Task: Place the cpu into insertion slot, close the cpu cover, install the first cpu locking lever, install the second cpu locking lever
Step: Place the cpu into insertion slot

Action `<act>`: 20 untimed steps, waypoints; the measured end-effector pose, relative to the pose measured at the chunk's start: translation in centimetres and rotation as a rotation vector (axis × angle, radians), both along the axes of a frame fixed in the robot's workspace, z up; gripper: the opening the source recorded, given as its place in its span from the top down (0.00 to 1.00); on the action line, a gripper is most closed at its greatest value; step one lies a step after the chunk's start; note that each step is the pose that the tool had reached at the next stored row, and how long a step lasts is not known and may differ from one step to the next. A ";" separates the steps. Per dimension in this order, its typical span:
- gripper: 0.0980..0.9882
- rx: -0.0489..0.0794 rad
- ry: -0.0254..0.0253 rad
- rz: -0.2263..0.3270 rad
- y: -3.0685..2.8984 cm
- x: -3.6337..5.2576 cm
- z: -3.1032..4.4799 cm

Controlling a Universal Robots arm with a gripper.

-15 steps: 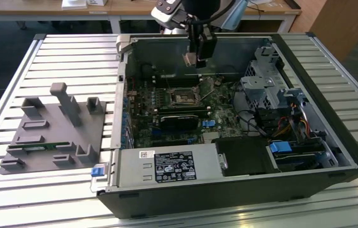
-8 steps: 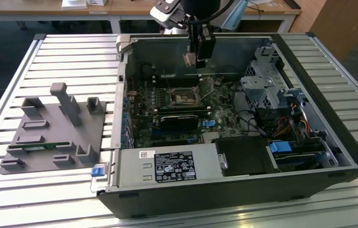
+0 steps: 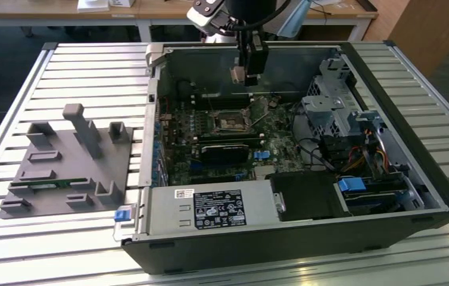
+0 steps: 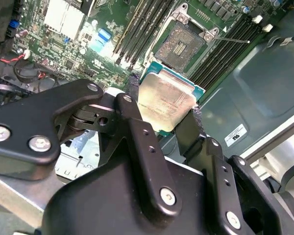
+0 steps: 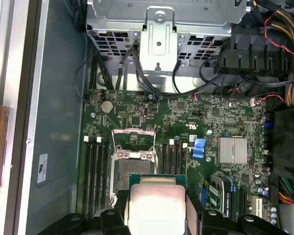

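A slatted metal tabletop (image 3: pixel 89 71) carries a black computer case (image 3: pixel 288 238) lying on its side with the panel off. A grey moulded fixture block (image 3: pixel 65 161) sits beside the case, towards the exterior view's left. Inside the case lies the green motherboard (image 3: pixel 208 128), with cables and a drive cage towards the exterior view's right.

The arm (image 3: pixel 248 12) reaches down into the case from its far side, and the claw (image 3: pixel 245 74) hangs in the air above the board. In both wrist views its two black fingers (image 4: pixel 132 93) are closed in on opposite edges of the cpu (image 4: pixel 165 100), gripping it with its dull silver top facing the camera.

The insertion slot (image 5: pixel 129 171) sits on the board between the long memory slots and is empty, its dark centre bare. The cpu cover (image 5: pixel 133 155) stands swung up at one edge of the slot. The cpu (image 5: pixel 157 203) is held clear of the board, near the slot but not touching it.
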State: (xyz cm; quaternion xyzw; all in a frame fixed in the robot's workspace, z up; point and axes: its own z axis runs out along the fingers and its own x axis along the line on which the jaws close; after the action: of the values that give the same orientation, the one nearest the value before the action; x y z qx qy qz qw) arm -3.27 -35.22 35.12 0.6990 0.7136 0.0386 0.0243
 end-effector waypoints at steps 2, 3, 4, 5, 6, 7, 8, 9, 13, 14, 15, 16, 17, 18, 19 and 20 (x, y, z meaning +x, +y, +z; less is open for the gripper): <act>0.50 0.000 0.0000 -0.011 0.00 0.00 -0.01; 0.50 0.000 0.0000 -0.017 0.00 0.00 -0.02; 0.50 0.000 0.0000 -0.022 0.00 -0.01 -0.03; 0.50 0.000 0.0000 -0.028 0.00 -0.01 -0.04; 0.50 0.000 -0.0001 -0.034 0.00 -0.01 -0.05; 0.50 0.000 -0.0001 -0.040 0.00 -0.02 -0.07; 0.50 0.000 -0.0001 -0.046 0.01 -0.02 -0.10; 0.50 0.000 0.0000 -0.057 0.02 -0.02 -0.14; 0.50 0.000 0.0001 -0.095 0.04 -0.03 -0.29; 0.50 0.000 0.0000 -0.095 0.04 -0.06 -0.34; 0.50 0.000 0.0000 -0.095 0.04 -0.13 -0.41; 0.50 0.001 0.0000 -0.090 0.04 -0.22 -0.49; 0.50 0.001 0.0000 -0.083 0.04 -0.29 -0.58; 0.50 0.001 0.0000 -0.073 0.04 -0.32 -0.65; 0.50 0.001 0.0000 -0.061 0.04 -0.33 -0.71; 0.50 0.001 0.0000 -0.046 0.04 -0.33 -0.77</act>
State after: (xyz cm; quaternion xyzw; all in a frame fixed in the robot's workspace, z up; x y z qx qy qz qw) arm -3.60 -35.18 34.35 0.7154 0.6973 0.0384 0.0248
